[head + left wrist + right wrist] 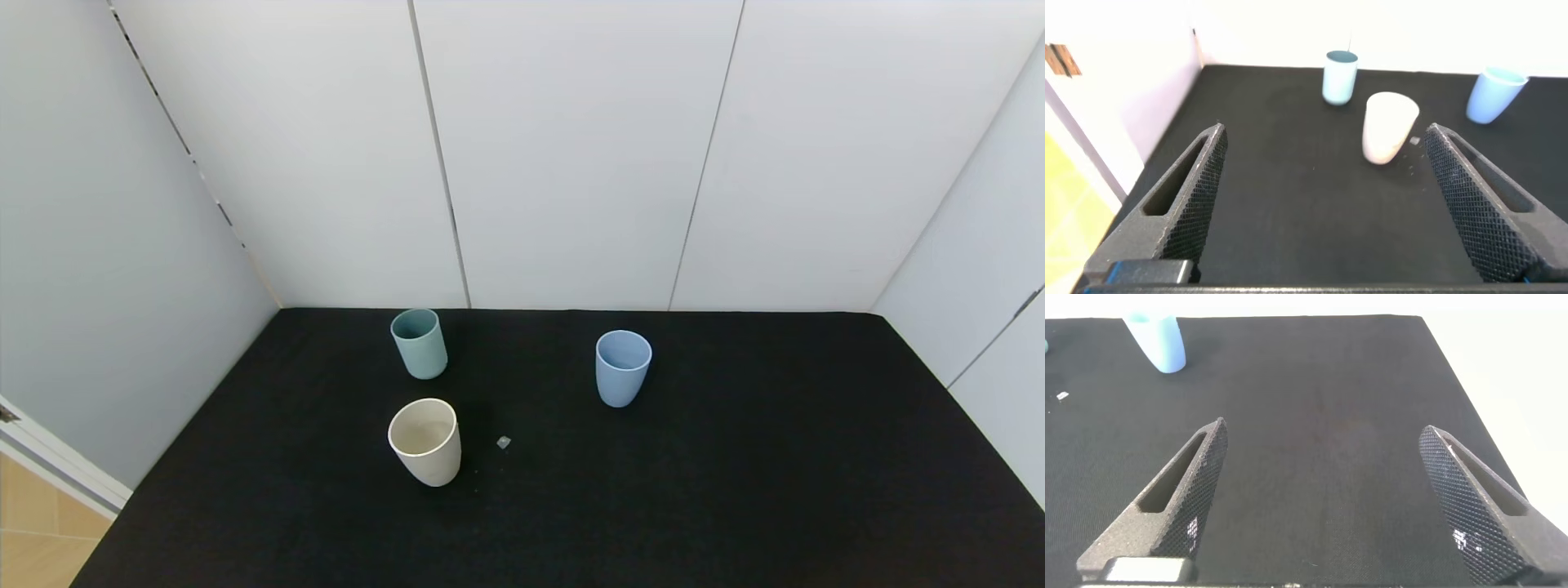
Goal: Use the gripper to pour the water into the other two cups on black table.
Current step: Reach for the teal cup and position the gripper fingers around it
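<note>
Both my grippers sit back off the table, fingers spread wide, holding nothing: left gripper (1323,204) over the near left part of the black table (735,490), right gripper (1327,498) over the near right part. Ahead of my left one stands the cream cup (424,441) (1388,126), upright, with a small pale speck (504,442) just beside it. Teal cup (419,343) stands behind it. Blue cup (623,367) (1157,341) is well apart, to the right. Water not discernible.

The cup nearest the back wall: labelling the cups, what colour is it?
Teal-green cup, clearest in the head view.
</note>
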